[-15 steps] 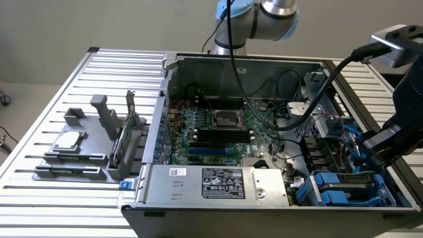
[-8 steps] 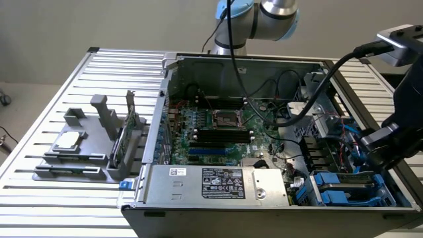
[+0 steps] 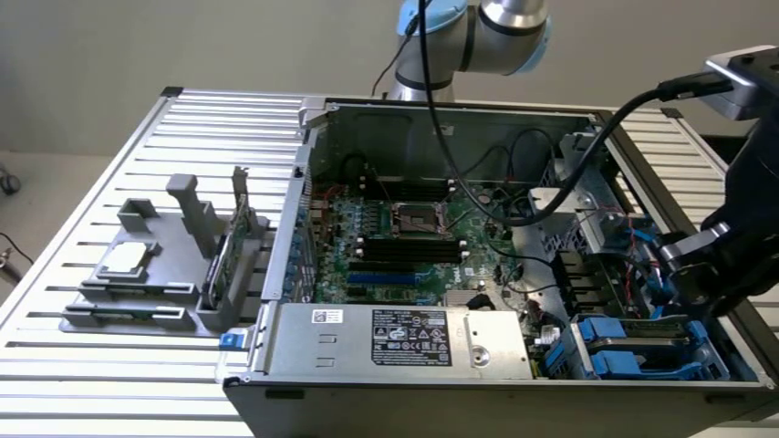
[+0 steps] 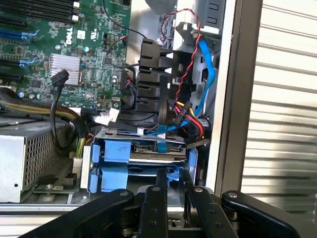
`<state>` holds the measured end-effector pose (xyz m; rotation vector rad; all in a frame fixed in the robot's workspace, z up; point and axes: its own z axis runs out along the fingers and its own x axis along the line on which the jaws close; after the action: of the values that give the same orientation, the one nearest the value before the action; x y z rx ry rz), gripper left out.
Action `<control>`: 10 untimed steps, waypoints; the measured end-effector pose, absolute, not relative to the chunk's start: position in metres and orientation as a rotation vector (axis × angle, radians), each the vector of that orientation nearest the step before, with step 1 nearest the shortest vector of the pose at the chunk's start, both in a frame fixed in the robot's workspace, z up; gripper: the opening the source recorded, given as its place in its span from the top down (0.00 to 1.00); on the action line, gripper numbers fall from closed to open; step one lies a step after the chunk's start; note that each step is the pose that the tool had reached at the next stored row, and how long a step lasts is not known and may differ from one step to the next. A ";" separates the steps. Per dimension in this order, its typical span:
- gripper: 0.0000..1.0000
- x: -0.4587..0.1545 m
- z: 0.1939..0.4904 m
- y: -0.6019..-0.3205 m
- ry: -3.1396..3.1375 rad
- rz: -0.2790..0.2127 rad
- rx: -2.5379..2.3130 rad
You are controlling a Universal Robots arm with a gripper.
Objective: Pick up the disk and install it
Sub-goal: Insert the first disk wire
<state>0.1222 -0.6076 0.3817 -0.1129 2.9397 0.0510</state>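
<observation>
Metal slats form the table (image 3: 73, 182). At the exterior view's left, a grey fixture (image 3: 134, 294) lies on it. A small square CPU chip (image 3: 128, 259) rests flat in the fixture, and a thin card (image 3: 239, 239) stands upright just beside it.

Near the middle, an open computer case (image 3: 312, 173) lies on its side, with the green motherboard (image 3: 365, 228) exposed and an empty CPU socket (image 3: 414, 219) at its centre. A grey labelled power-supply box (image 3: 402, 336) fills the near edge of the case. The robot arm (image 3: 487, 32) rises behind the case.

Toward the exterior view's right, the disk (image 3: 636, 330) lies flat in the drive bay at the case's near corner, beside the power-supply box, its blue carrier rails (image 3: 599, 336) showing around the grey top. The black gripper (image 4: 174, 181) hangs over the disk's outer end. In the wrist view its fingers (image 4: 159, 191) are drawn to a narrow gap and hold nothing above the disk's carrier. Red, yellow and blue wires (image 4: 190, 116) bunch just beyond the disk.
</observation>
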 end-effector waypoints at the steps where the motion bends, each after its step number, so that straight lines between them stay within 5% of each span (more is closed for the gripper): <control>1: 0.75 0.122 0.382 -0.608 2.940 0.049 -0.093; 10: 0.75 0.122 0.379 -0.605 2.941 0.038 0.023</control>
<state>0.1222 -0.6046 0.3795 0.0235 2.9406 0.0375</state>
